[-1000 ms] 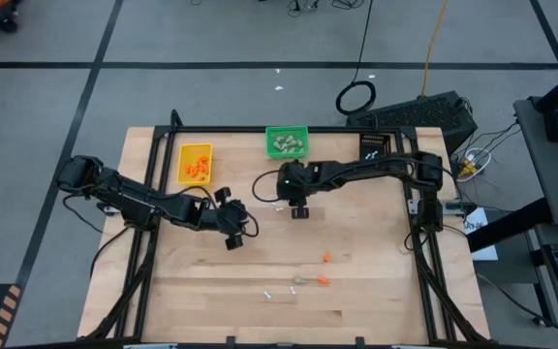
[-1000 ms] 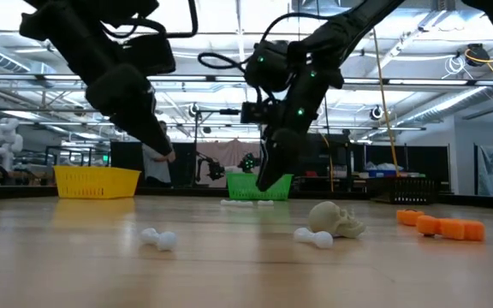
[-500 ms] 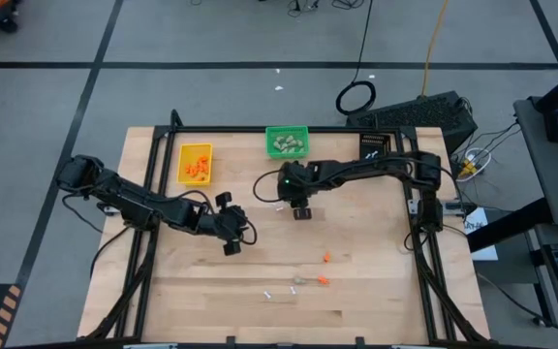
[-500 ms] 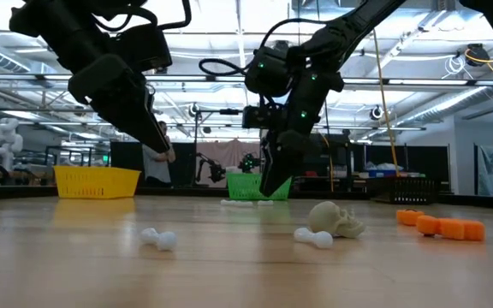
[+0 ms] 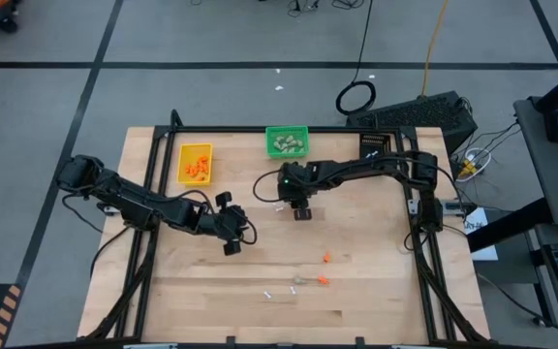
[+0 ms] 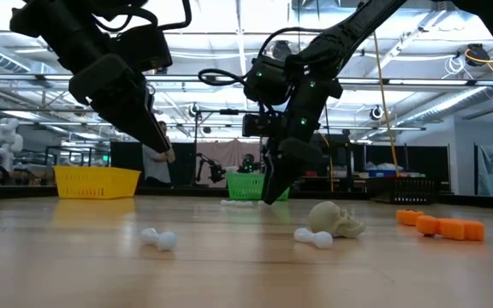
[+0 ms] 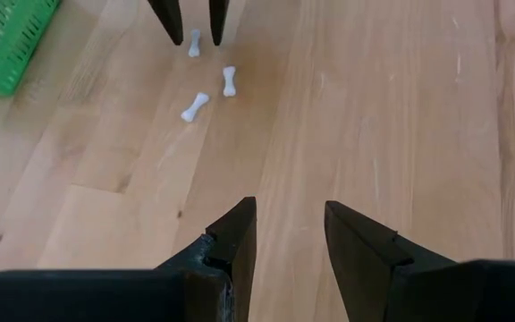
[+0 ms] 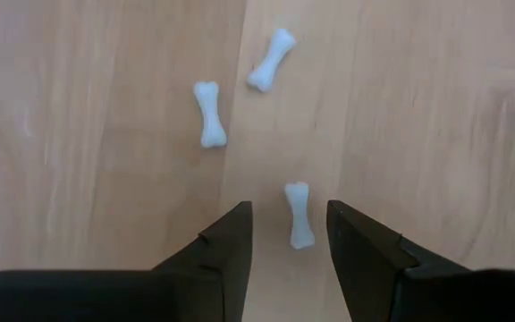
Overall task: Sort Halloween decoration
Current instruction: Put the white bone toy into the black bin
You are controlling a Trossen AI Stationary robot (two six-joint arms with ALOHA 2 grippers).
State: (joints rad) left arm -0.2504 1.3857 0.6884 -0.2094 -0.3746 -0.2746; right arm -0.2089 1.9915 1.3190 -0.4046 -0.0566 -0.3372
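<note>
High view: my right gripper [image 5: 299, 211] hangs just in front of the green bin [image 5: 287, 142], and my left gripper [image 5: 229, 241] waits well apart from it over bare table [image 5: 376, 291]. The bones under the right one are too small to make out here.

Low view: the right gripper [image 6: 274, 193] points down, tips close above the wood, with white bits beside them (the skull [image 6: 335, 219] lies nearer the camera).

Left wrist view: my own fingers [image 7: 235, 240] stand parted on nothing. Far ahead, the right arm's tips straddle one bone, two more just beside.

Right wrist view: the jaws are parted, not gripping, and one white bone [image 8: 299, 215] lies between the fingertips [image 8: 235, 224]. Its long axis runs along my line of sight, across the closing direction, tilted slightly. Two others [image 8: 209, 114] lie beyond, well clear. I judge I should drop straight down, keep it centred and pinch its shaft.
</note>
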